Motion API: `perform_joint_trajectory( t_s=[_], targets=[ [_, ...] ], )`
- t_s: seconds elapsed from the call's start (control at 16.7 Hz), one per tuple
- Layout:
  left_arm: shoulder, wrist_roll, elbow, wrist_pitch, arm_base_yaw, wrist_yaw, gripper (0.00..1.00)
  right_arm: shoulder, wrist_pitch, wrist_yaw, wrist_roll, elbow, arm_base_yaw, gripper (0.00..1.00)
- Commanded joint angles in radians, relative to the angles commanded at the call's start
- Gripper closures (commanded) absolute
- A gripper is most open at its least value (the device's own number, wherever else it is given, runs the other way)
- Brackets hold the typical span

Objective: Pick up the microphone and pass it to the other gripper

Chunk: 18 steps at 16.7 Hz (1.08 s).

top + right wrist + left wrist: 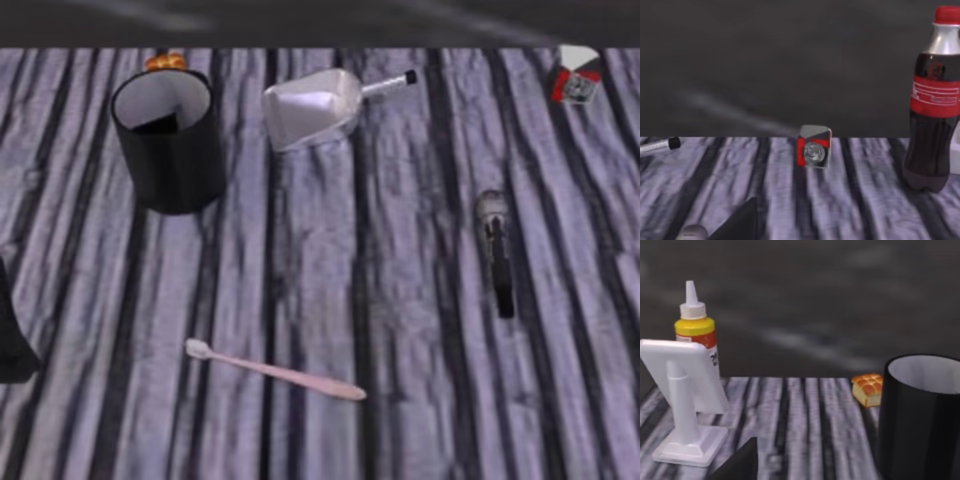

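Lying on the counter: the small microphone (494, 250) with a rounded grey mesh head and slim black handle, right of centre, head toward the far edge, nothing touching it
Counter: grey-and-black streaked surface (400, 300)
Left arm: only a black part (12, 335) shows at the left edge in the top view, well apart from the microphone; whether its jaws are open or closed I cannot tell
Right arm: outside the top view; its wrist view shows one dark finger tip (740, 222) low in the foreground with the grey mesh head (692, 233) just beside it; the state of its jaws I cannot tell
Black cylindrical cup with white inside (168, 135): far left, upright
Orange bread bun (166, 62): just behind the cup
Silver scoop with black-tipped handle (315, 105): far centre
Pink toothbrush with white head (275, 370): near side, left of centre
Red-and-grey cube (576, 78): far right corner
Cola bottle with red cap (935, 100): upright, near the cube
Yellow glue bottle with white nozzle (696, 325): behind a white stand (682, 405)
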Motion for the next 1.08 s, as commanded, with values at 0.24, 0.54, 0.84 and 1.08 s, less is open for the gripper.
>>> perform_joint_trajectory(
  t_s=[0.24, 0.54, 0.84, 1.08],
  targets=[
    [0.000, 0.000, 0.000, 0.000, 0.000, 0.000, 0.00, 0.031, -0.018, 0.000, 0.008, 0.030, 0.009, 0.00],
    [0.000, 0.000, 0.000, 0.000, 0.000, 0.000, 0.00, 0.294, -0.165, 0.007, 0.071, 0.272, 0.068, 0.00],
    [0.000, 0.000, 0.000, 0.000, 0.000, 0.000, 0.00, 0.796, -0.410, 0.024, 0.167, 0.638, 0.155, 0.00],
    [0.000, 0.000, 0.000, 0.000, 0.000, 0.000, 0.00, 1.261, -0.626, 0.036, 0.249, 0.943, 0.232, 0.00]
  ],
)
